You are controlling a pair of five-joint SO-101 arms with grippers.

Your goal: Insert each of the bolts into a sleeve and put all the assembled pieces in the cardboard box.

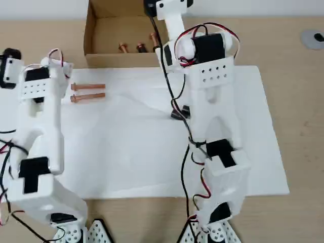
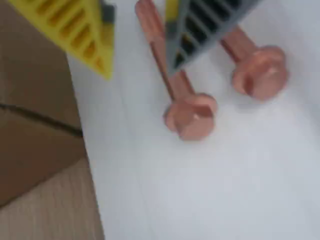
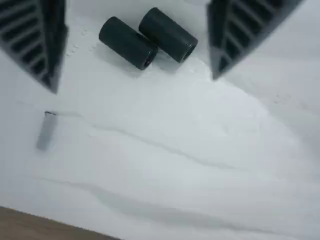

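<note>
The right hand (image 3: 134,80) hangs low over the white sheet (image 1: 243,152) that covers the bench (image 1: 293,76). It is on the near side of the cardboard box (image 1: 91,35), close to its right front corner. Its two dark fingers (image 3: 35,40) are spread wide and grip nothing. Two black sleeves (image 3: 127,42) lie flat on the sheet in the gap between them. They are side by side, pressed against each other, and clear of both fingers.

Just in front of the box's left front corner, the left hand (image 2: 137,70) is down over the two copper bolts (image 1: 88,86). This hand is open as well, with one yellow finger (image 2: 75,25) and one grey, and it holds nothing. One bolt's shank runs up between the fingers, hard by the grey one; I cannot tell whether they touch. The other bolt lies just beside it, on the outer side of the grey finger. Both bolts rest flat on the sheet, parallel to each other and to the box's front wall. Their heads point out past the box's left corner.

Farthest off, the box stands open-topped at the sheet's back edge. Three assembled pieces (image 1: 142,47) lie on its floor in a loose row near the front wall, each a copper bolt pushed into a dark sleeve.
</note>
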